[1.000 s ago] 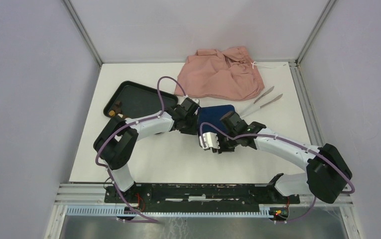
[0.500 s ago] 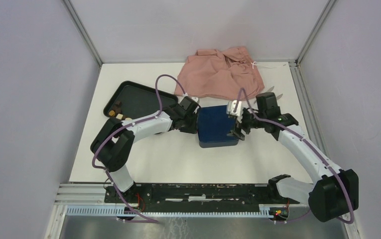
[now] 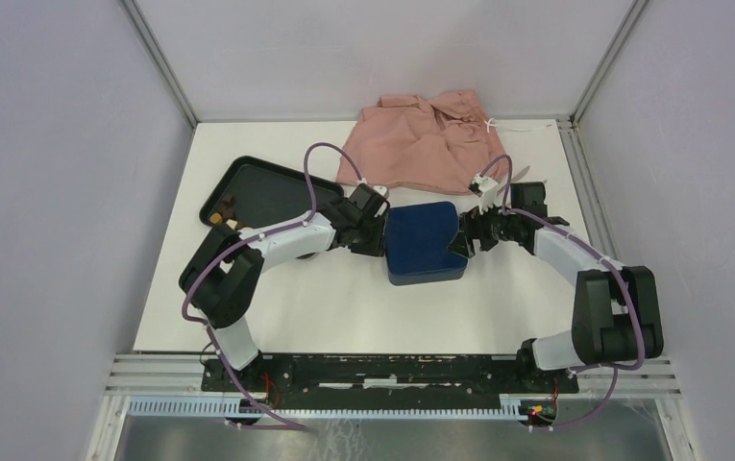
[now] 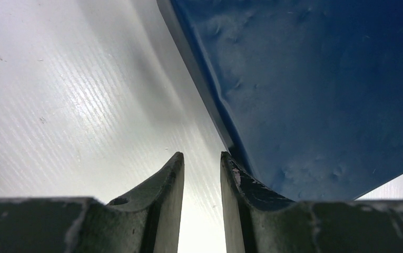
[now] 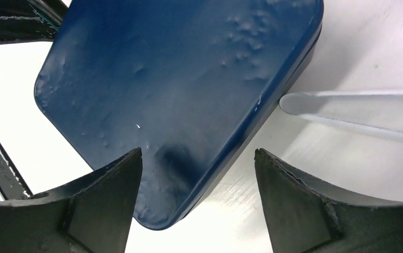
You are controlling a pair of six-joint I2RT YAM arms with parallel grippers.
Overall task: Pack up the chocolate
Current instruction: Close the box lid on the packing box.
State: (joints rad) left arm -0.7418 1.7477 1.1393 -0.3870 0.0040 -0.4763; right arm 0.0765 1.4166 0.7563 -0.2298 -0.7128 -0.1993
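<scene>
Right wrist: right gripper (image 5: 198,154) spread wide over the blue box's (image 5: 178,79) right edge.
Left gripper (image 4: 202,158) is narrow and empty at the box's left edge. Chocolate (image 3: 226,206) lies loose in the black tray's (image 3: 267,187) left corner. The pieces look tiny, light, brittle and probably slippery, so pinch each gently across its sides.

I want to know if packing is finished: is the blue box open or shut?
Shut: the blue box shows one unbroken blue top in every view, and nothing of its inside.
</scene>
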